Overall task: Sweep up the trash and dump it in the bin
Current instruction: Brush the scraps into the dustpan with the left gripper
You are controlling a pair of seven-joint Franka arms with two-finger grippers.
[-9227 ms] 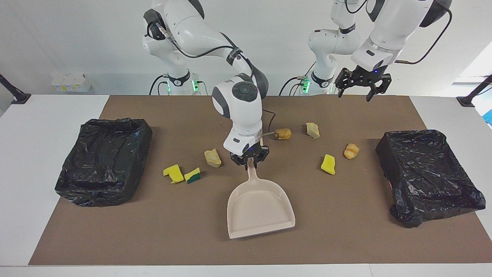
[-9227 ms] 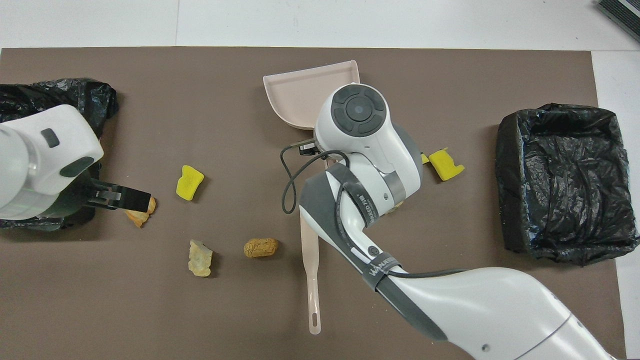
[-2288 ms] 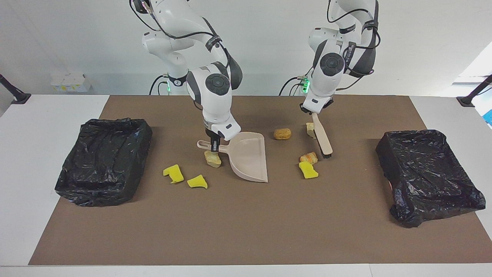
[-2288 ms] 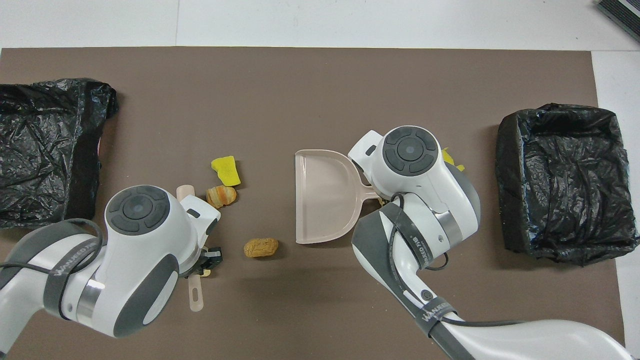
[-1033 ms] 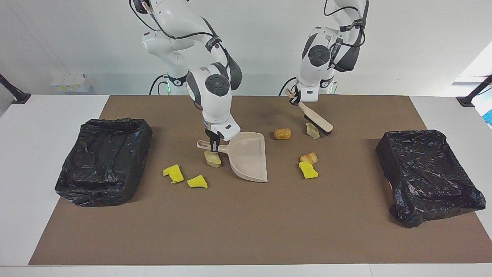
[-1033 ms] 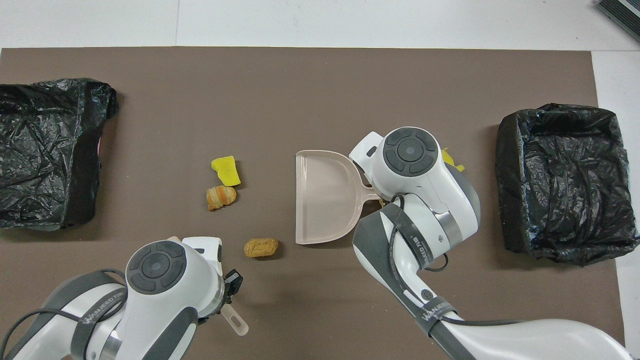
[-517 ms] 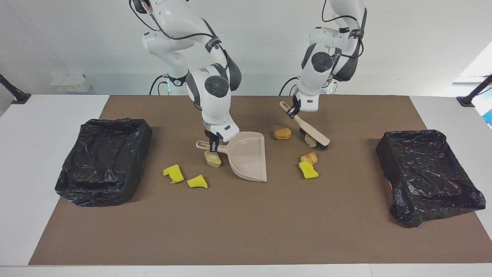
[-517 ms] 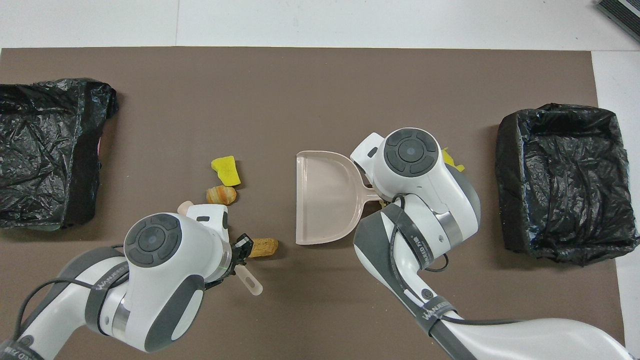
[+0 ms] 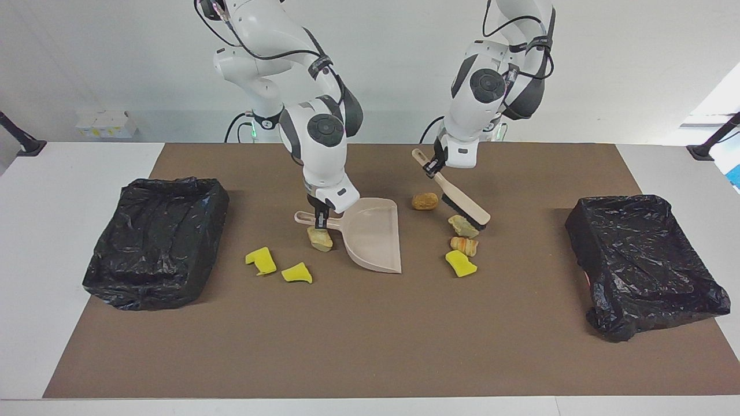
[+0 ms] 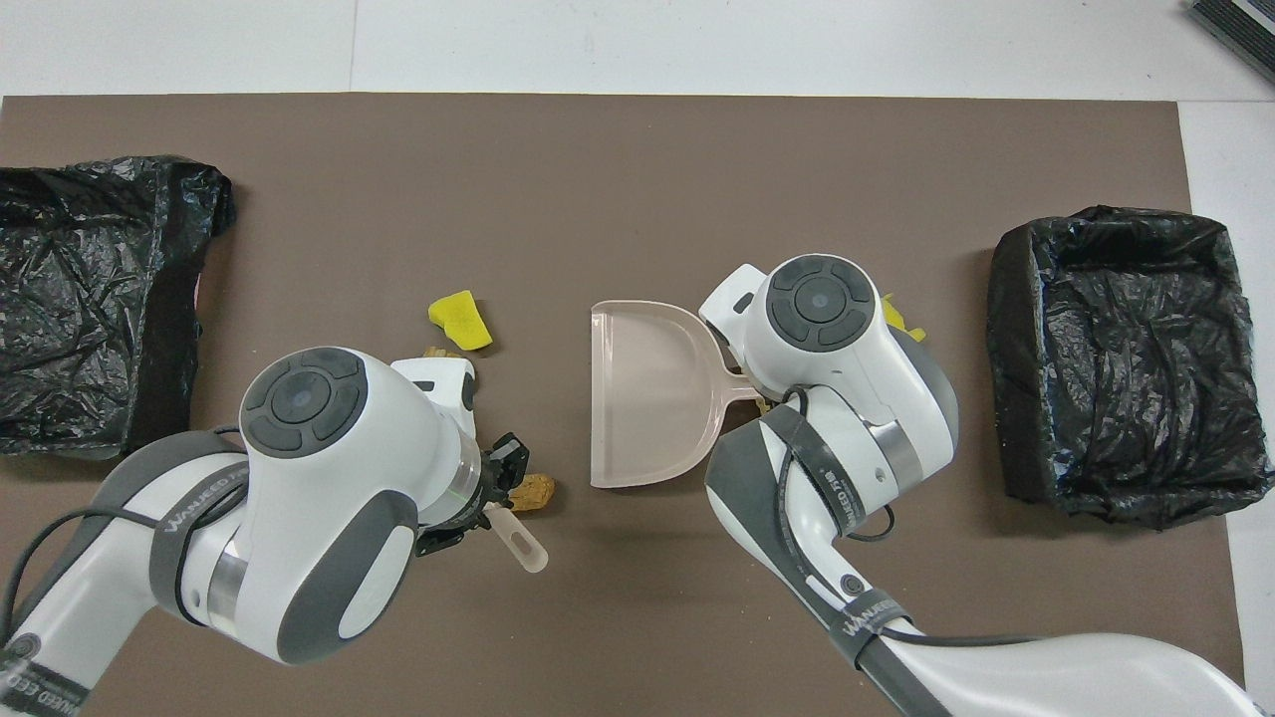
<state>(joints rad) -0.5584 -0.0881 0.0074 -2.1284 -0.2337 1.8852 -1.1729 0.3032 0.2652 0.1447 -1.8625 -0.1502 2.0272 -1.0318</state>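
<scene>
My right gripper (image 9: pixel 318 218) is shut on the handle of the beige dustpan (image 9: pixel 373 234), whose mouth faces the left arm's end of the table. My left gripper (image 9: pixel 432 166) is shut on the handle of the beige hand brush (image 9: pixel 466 209). The brush bristles press a tan chunk (image 9: pixel 462 226) against a bread-like piece (image 9: pixel 464 245) and a yellow sponge (image 9: pixel 461 263). A brown chunk (image 9: pixel 425 201) lies nearer the robots, beside the brush. Another tan chunk (image 9: pixel 319 238) sits under the dustpan handle. Two yellow sponge scraps (image 9: pixel 261 260) (image 9: pixel 297 273) lie toward the right arm's end.
Black-lined bins stand at both ends of the brown mat: one (image 9: pixel 156 240) at the right arm's end, one (image 9: pixel 642 263) at the left arm's end. In the overhead view the left arm covers most of the swept pile; the dustpan (image 10: pixel 647 393) shows.
The left arm has swept the brush away from the robots, pushing the tan chunk into the bread-like piece and yellow sponge, which shifted a little. The right arm and dustpan have also moved.
</scene>
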